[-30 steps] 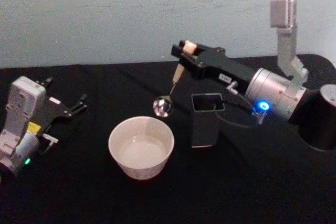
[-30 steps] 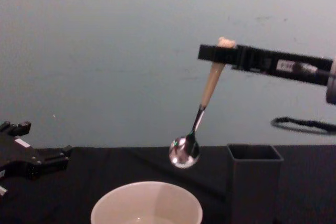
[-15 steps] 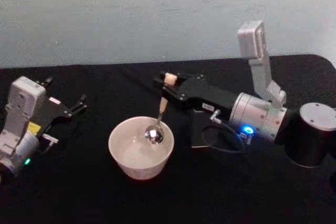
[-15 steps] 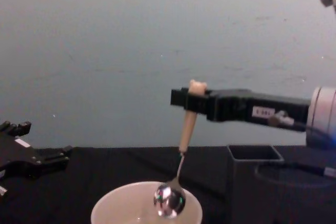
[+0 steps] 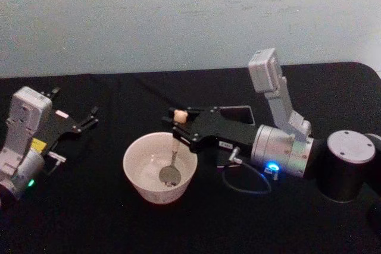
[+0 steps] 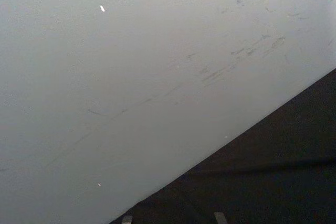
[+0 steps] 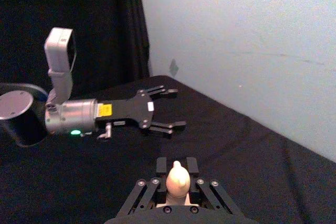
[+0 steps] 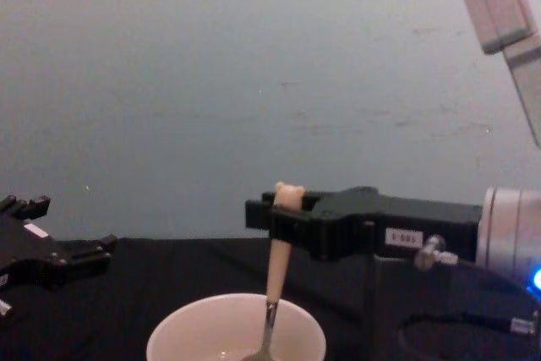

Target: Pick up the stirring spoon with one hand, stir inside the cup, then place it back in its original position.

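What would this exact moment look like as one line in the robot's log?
right gripper: shut on bear-topped metal stirring spoon | its bowl: inside wide cream-white cup | left gripper: open, parked left

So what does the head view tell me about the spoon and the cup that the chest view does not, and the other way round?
Head view: the stirring spoon has its metal bowl low inside the cup, and the holder shows its open top behind the right arm. Chest view: from the side, the handle drops nearly upright past the cup's rim. Both: the right end effector shut on the handle under the bear head; the left end effector open, parked at the left.
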`<action>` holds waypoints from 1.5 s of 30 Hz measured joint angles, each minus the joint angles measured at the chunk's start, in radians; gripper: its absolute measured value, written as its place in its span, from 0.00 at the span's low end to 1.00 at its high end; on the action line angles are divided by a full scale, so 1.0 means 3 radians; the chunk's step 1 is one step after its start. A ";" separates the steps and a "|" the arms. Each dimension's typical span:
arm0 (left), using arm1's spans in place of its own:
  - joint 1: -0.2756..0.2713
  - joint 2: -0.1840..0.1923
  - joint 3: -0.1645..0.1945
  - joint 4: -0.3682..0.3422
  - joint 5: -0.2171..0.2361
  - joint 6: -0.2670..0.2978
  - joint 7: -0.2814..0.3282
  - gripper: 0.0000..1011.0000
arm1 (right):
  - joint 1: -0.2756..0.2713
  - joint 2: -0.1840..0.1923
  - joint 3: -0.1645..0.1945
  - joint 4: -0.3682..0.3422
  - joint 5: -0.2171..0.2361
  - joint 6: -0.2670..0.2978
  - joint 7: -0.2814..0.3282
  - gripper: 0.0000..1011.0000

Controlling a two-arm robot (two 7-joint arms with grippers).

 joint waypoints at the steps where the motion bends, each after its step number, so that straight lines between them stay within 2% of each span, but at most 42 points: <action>1: 0.0000 0.0000 0.0000 0.0000 0.0000 0.0000 0.0000 0.99 | -0.0003 -0.0010 -0.0015 -0.0001 -0.0015 0.0001 0.0013 0.22; 10: 0.0000 0.0000 0.0000 0.0000 0.0000 0.0000 0.0000 0.99 | 0.0003 -0.0084 -0.0090 0.0019 -0.0098 0.0027 0.0044 0.22; 20: 0.0000 0.0000 0.0000 0.0000 0.0000 0.0000 0.0000 0.99 | 0.0088 -0.0275 -0.0164 0.0168 -0.0271 0.0018 -0.0019 0.22; 26: 0.0000 0.0000 0.0000 0.0000 0.0000 0.0000 0.0000 0.99 | 0.0151 -0.0406 -0.0165 0.0301 -0.0354 -0.0011 -0.0083 0.22; 29: 0.0000 0.0000 0.0000 0.0000 0.0000 0.0000 0.0000 0.99 | 0.0207 -0.0506 -0.0137 0.0416 -0.0411 -0.0030 -0.0149 0.22; 36: 0.0000 0.0000 0.0000 0.0000 0.0000 0.0000 0.0000 0.99 | 0.0284 -0.0639 -0.0038 0.0605 -0.0476 -0.0051 -0.0249 0.22; 42: 0.0000 0.0000 0.0000 0.0000 0.0000 0.0000 0.0000 0.99 | 0.0296 -0.0644 0.0039 0.0654 -0.0521 -0.0064 -0.0267 0.22; 45: 0.0000 0.0000 0.0000 0.0000 0.0000 0.0000 0.0000 0.99 | 0.0274 -0.0595 0.0092 0.0632 -0.0539 -0.0071 -0.0252 0.22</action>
